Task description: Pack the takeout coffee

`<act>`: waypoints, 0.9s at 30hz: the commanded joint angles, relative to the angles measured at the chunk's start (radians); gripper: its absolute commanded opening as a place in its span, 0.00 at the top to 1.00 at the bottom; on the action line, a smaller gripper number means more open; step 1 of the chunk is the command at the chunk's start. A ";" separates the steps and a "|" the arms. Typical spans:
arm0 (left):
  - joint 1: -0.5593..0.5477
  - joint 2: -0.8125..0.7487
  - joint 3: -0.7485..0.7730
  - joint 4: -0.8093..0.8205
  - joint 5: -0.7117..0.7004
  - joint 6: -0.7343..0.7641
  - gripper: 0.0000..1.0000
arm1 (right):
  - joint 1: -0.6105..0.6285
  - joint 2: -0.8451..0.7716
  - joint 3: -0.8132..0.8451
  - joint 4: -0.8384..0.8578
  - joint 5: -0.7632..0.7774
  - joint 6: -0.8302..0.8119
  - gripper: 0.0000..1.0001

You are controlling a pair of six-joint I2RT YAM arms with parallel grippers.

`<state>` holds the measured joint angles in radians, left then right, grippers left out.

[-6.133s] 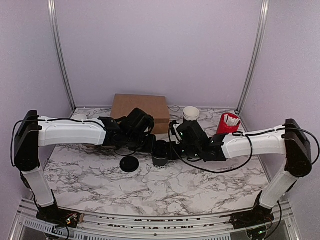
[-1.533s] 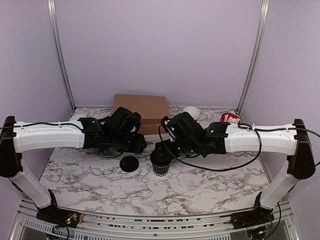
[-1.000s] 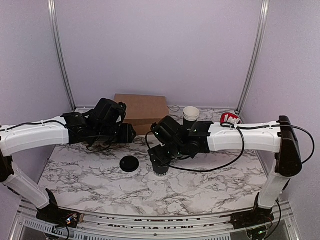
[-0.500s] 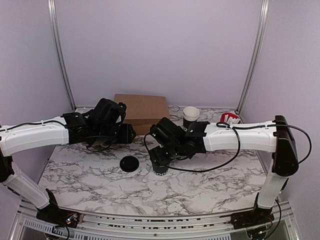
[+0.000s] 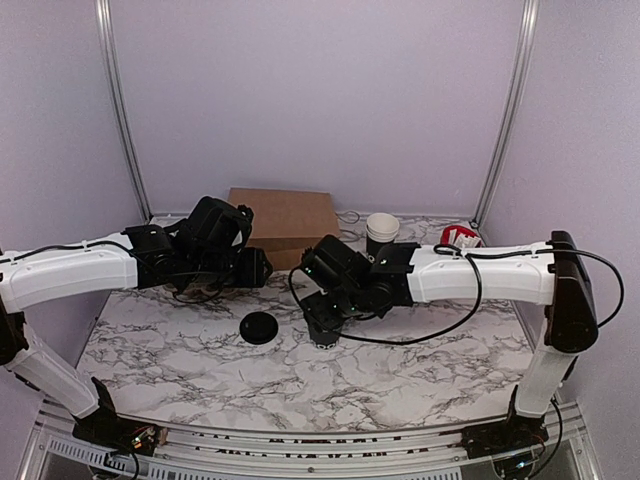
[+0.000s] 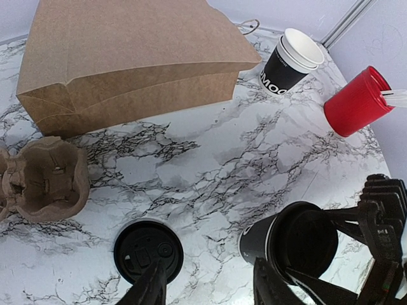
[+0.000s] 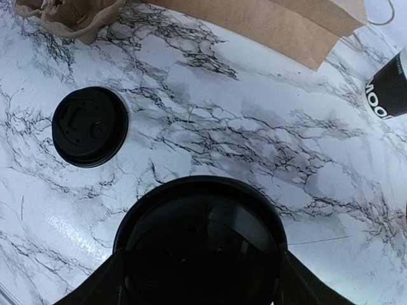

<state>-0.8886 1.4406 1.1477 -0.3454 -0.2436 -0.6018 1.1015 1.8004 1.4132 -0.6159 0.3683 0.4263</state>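
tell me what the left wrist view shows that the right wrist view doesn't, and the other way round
Only left wrist: the red cylinder, the side wall of the black cup, and the left gripper, open. Only right wrist: the cup's dark top from straight above, with the right gripper straddling it. Both: the loose black lid, the brown paper bag, the stack of cups and the marble table.

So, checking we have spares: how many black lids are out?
2: a loose lid on the marble table, a second lid on the cup at the right end effector. Others may be hidden.
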 commanded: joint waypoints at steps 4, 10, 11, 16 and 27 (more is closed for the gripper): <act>0.007 0.000 0.002 -0.023 0.010 0.005 0.53 | 0.004 -0.078 0.008 -0.034 0.054 0.021 0.28; 0.007 -0.006 -0.006 -0.023 0.010 0.007 0.53 | -0.024 -0.126 -0.038 -0.041 0.064 0.033 0.28; 0.007 -0.006 -0.006 -0.022 0.010 0.006 0.53 | -0.032 -0.142 -0.055 -0.042 0.066 0.036 0.28; 0.007 -0.009 -0.008 -0.023 0.012 0.007 0.53 | -0.095 -0.232 -0.165 -0.043 0.072 0.054 0.28; 0.007 0.015 0.018 -0.022 0.032 0.015 0.53 | -0.358 -0.578 -0.469 -0.090 0.062 0.078 0.25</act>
<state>-0.8883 1.4410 1.1477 -0.3454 -0.2272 -0.6006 0.8261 1.3270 1.0031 -0.6735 0.4297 0.4877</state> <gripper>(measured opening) 0.471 0.741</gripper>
